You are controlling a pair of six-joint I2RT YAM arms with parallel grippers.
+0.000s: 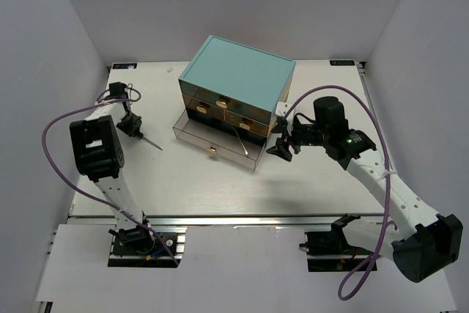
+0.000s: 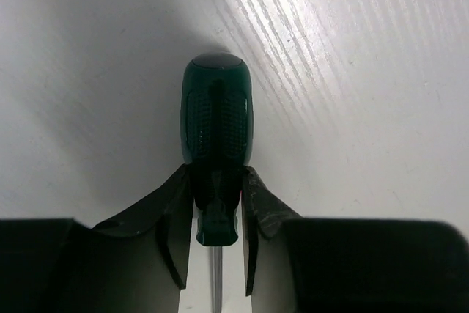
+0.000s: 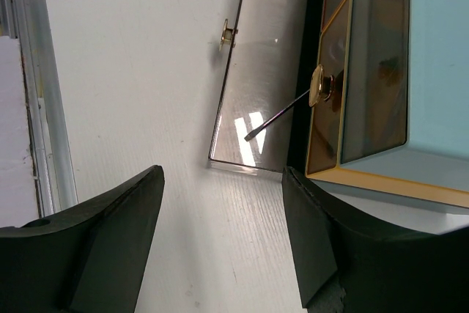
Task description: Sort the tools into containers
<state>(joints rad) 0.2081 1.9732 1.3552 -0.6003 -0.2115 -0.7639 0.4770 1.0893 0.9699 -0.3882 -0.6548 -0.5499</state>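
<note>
My left gripper [image 1: 133, 127] is shut on a green-handled screwdriver [image 2: 216, 115], gripping the narrow neck of its handle [image 2: 217, 207]; its thin shaft [image 1: 152, 143] points right towards the chest, low over the table. The teal chest of drawers [image 1: 238, 71] stands at the back middle. Its bottom clear drawer [image 1: 198, 137] is pulled out and holds a screwdriver whose shaft [image 1: 241, 141] shows through the drawer; the shaft tip also shows in the right wrist view [image 3: 272, 120]. My right gripper [image 1: 281, 149] is open and empty [image 3: 223, 181], over bare table just right of the open drawer [image 3: 253, 49].
Upper drawers with gold pulls [image 1: 224, 101] sit closed in the chest front; one pull shows close in the right wrist view [image 3: 320, 86]. White walls enclose the table on the left, right and back. The table's metal front rail [image 1: 234, 218] runs along the near edge.
</note>
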